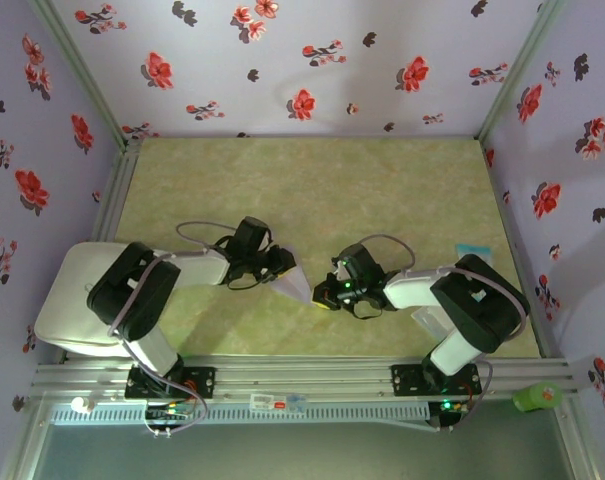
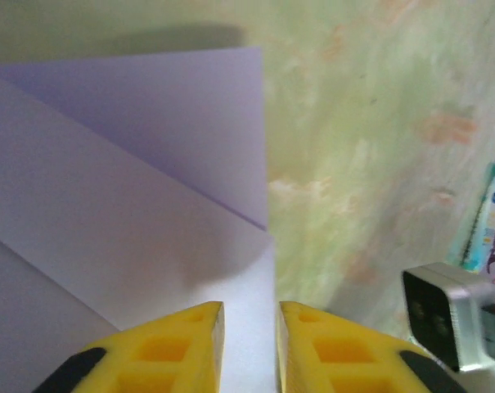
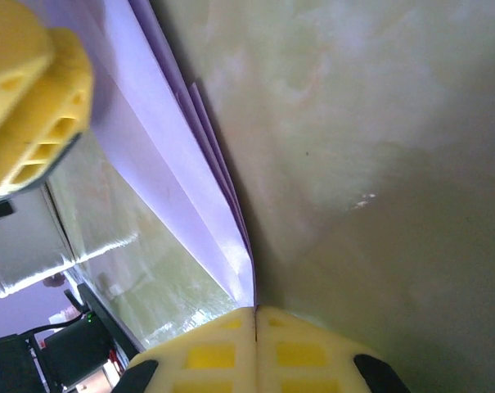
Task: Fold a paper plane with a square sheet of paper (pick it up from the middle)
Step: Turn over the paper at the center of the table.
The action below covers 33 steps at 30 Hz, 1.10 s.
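The folded lavender sheet [image 1: 295, 284] is being pinched mid-table at its near-right tip by the closed right gripper [image 3: 255, 323], its length running far-left under the narrowly parted left gripper [image 2: 249, 340].

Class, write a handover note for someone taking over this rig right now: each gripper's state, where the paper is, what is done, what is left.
Left gripper: jaws narrowly apart, over one edge of the lavender sheet.
Right gripper: shut, pinching a layered corner of the sheet.
Sheet: between the two grippers, over the near half of the table; it seems partly lifted at the right gripper's end.
Done: diagonal folds are in, and several layers overlap.
Left: it is no slim dart yet. Probably make the remaining folds and press the centre crease.
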Available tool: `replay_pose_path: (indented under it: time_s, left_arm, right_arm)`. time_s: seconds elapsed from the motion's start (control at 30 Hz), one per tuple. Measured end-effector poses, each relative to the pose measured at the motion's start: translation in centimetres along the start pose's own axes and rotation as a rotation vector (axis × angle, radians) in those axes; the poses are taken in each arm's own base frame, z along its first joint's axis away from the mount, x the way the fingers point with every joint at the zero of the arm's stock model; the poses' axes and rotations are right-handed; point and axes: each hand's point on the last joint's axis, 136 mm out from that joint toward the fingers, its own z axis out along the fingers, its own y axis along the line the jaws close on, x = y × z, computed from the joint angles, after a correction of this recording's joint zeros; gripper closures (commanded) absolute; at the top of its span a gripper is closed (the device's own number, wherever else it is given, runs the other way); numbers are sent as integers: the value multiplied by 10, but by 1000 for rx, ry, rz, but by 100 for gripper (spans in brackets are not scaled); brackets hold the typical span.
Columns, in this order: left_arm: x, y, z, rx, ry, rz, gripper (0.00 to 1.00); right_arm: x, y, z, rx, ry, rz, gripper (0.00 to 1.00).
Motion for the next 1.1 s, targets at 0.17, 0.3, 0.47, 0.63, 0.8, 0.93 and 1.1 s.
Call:
replay_pose_path:
  time_s: [0.17,0.3,0.47,0.63,0.8,0.93,1.1]
  left_arm:
    - [-9,-20,-17,37,-46,32,65]
    - [-19,-33,-34,66,-97,46,63]
    - [-30,-37,-49,75,-144,49,63]
    - [-36,-38,-57,78,-175,59,62]
    - [-35,-40,-64,90,-184,71,62]
    - [-32,-40,-68,88,-185,93,62]
    - [-30,-43,-75,102,-192,113,61]
  right_arm:
    - [-1,-1,-7,6,-30,-34,100]
    - [-3,2,-13,15,-55,-76,100]
    - [-2,-4,-18,52,-62,-107,100]
    - [-5,-4,-29,113,-80,-178,100]
    - [-17,6,-42,156,-140,-272,100]
    - [-22,4,-46,189,-167,-302,100]
    - [-27,2,-56,223,-212,-325,100]
